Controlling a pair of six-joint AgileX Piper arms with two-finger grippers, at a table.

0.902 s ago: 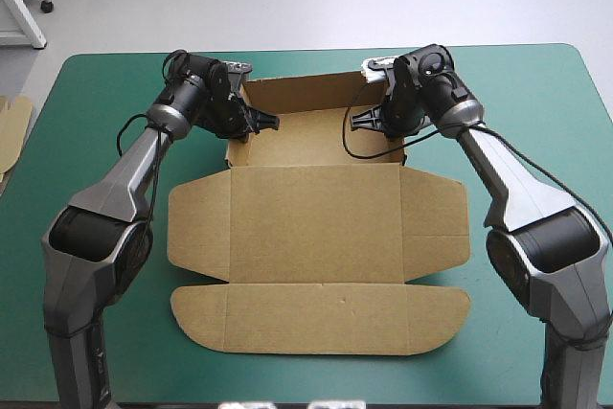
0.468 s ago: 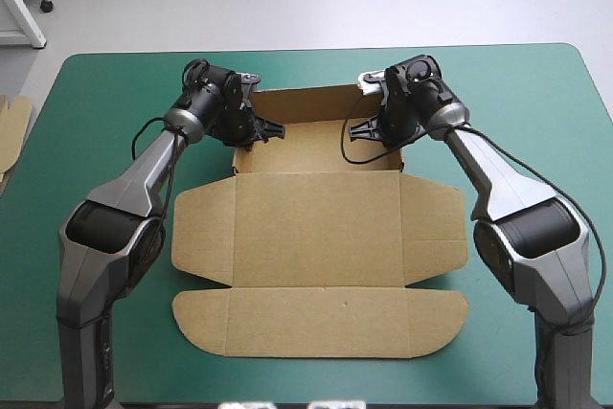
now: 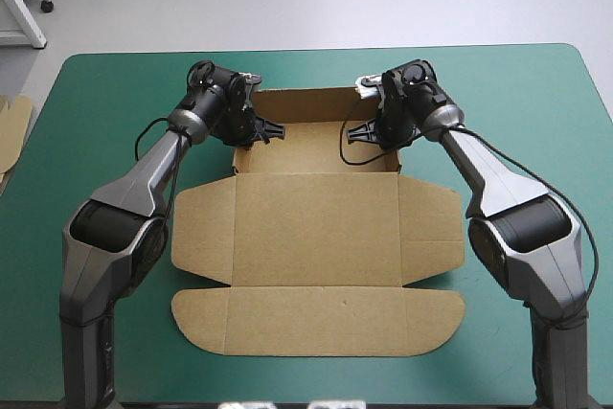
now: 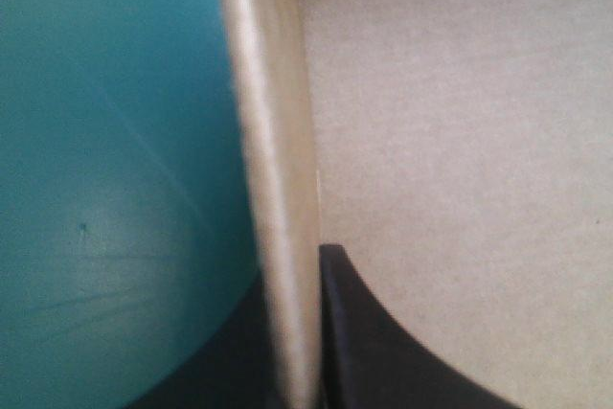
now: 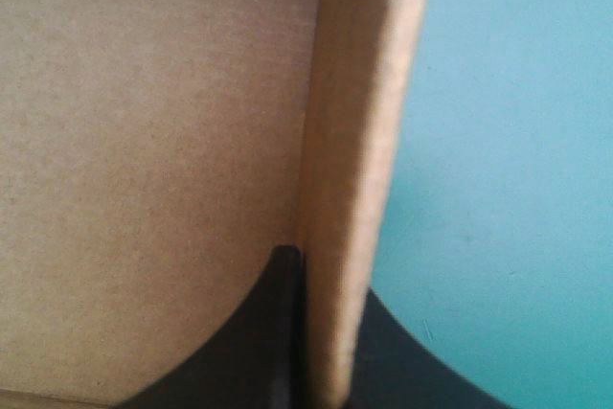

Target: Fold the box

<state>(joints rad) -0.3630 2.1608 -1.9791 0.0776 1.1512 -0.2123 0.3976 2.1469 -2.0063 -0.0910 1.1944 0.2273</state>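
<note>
Location: box (image 3: 316, 227) at centre of worktop (image 3: 517, 112). Far section has walls raised; near panel and flaps lie flat.

High view: left pincer (image 3: 259, 131) and right pincer (image 3: 367, 131) at opposite ends of raised section; grip unreadable here.

Wrist views: left side wall (image 4: 273, 170) clamped between black fingers (image 4: 374, 352); right side wall (image 5: 359, 141) likewise. 1 finger inside, 1 outside. Both pincers clenched on box.

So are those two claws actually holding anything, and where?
Yes, the box. The left gripper pinches its raised left wall, the right gripper its raised right wall, one finger inside, one outside.
</note>
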